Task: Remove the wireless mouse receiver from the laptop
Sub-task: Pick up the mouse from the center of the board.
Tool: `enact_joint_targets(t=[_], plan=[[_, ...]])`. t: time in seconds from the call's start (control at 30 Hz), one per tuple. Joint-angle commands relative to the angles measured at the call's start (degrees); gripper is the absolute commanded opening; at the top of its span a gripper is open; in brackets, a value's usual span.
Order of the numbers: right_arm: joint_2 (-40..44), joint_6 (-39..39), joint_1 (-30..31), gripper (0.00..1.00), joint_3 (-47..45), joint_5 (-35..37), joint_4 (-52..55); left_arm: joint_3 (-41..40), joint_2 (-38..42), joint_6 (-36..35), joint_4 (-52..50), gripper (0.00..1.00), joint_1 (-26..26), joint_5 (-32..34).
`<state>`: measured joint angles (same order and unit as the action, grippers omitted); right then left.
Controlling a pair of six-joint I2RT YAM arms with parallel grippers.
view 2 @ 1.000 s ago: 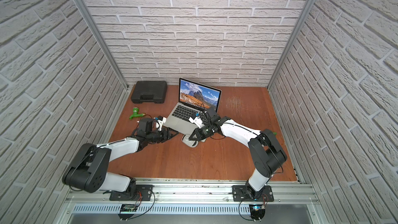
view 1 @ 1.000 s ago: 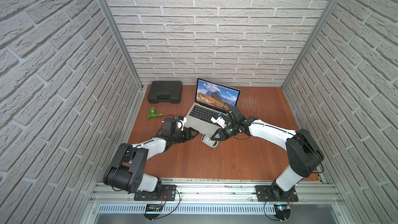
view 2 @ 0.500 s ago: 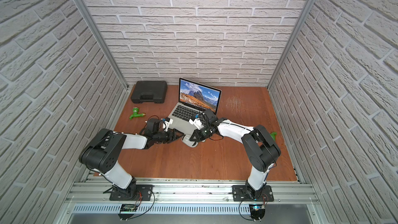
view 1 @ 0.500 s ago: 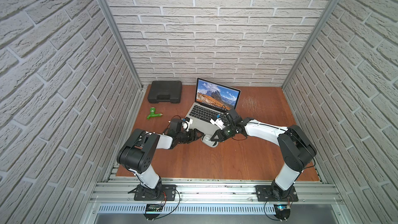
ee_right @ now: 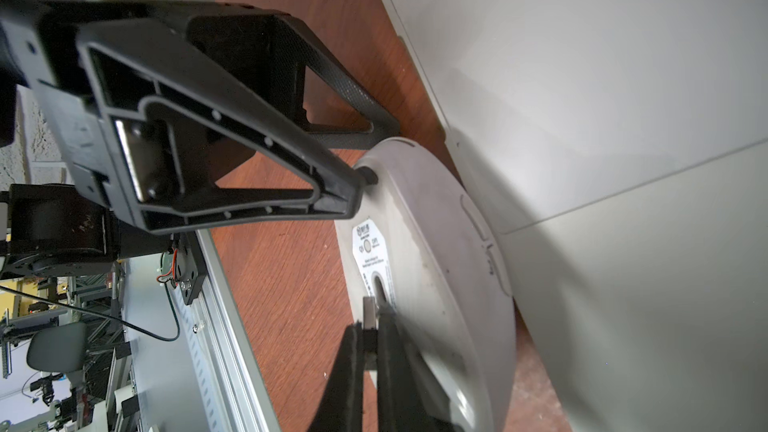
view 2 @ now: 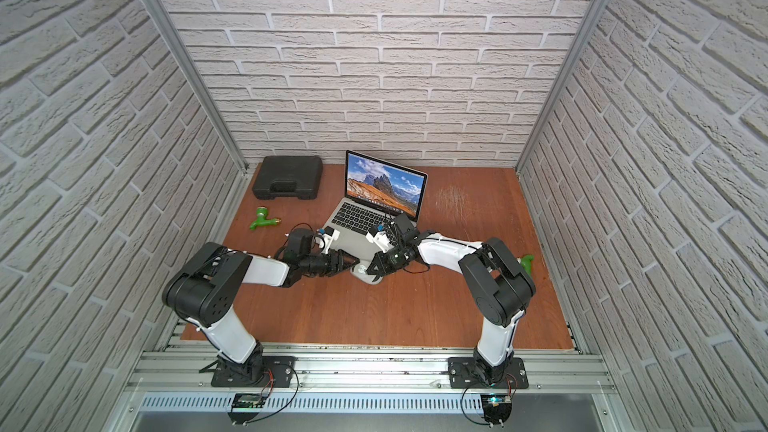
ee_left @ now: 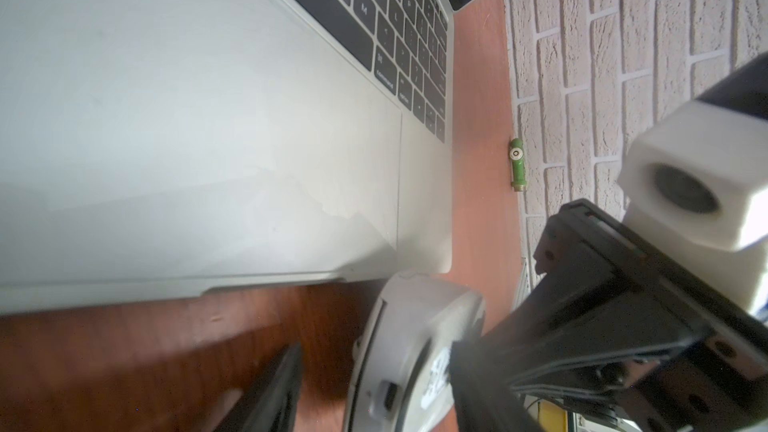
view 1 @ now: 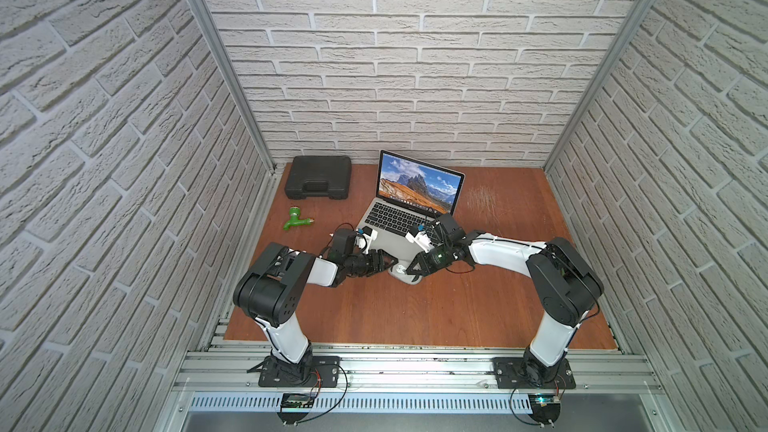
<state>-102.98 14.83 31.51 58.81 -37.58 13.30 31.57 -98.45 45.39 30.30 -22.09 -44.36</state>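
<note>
One receiver: the wireless mouse receiver [ee_right: 368, 312] is a tiny flat grey metal stub, out of the laptop and pinched at the fingertips of the right claw [ee_right: 369, 324].
Axis: its long side runs in line with the claw's fingers. The free end points at the dark oval hole in the mouse's underside; whether it touches is too fine to tell.
Right claw: clenched on the stub, black textured fingers nearly together.
Mouse [ee_right: 436, 268]: grey-white oval shell standing on edge, labelled underside turned away from the laptop, just beside the laptop's front edge.
Left claw [ee_right: 370, 166]: spread astride one end of the mouse with one tip on the underside. The left wrist view shows a strip of table between the other finger and the shell.
Laptop [view 1: 399, 222]: slim matte silver, black keys, lid up, mid-table toward the far edge.
Table [view 1: 415, 317]: reddish wood grain, scuffed near the far right corner.
Others: black moulded case [view 1: 318, 178] at the far left corner; green plastic tap [view 1: 297, 220] near it.
Room: white brick-textured walls [view 1: 415, 76] on three sides.
</note>
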Motion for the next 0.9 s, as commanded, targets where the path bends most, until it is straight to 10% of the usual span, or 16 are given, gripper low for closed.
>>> enact_joint_targets(t=[0.0, 0.87], plan=[[-0.82, 0.73, -0.23, 0.03, -0.71, 0.78, -1.6, 0.42, -0.54, 0.92, 3.02, 0.6, -1.14, -1.21], [-1.62, -2.08, -3.37, 0.03, -4.04, 4.3, -0.25, -0.13, -3.76, 2.19, 7.25, 0.37, -3.09, -0.95]])
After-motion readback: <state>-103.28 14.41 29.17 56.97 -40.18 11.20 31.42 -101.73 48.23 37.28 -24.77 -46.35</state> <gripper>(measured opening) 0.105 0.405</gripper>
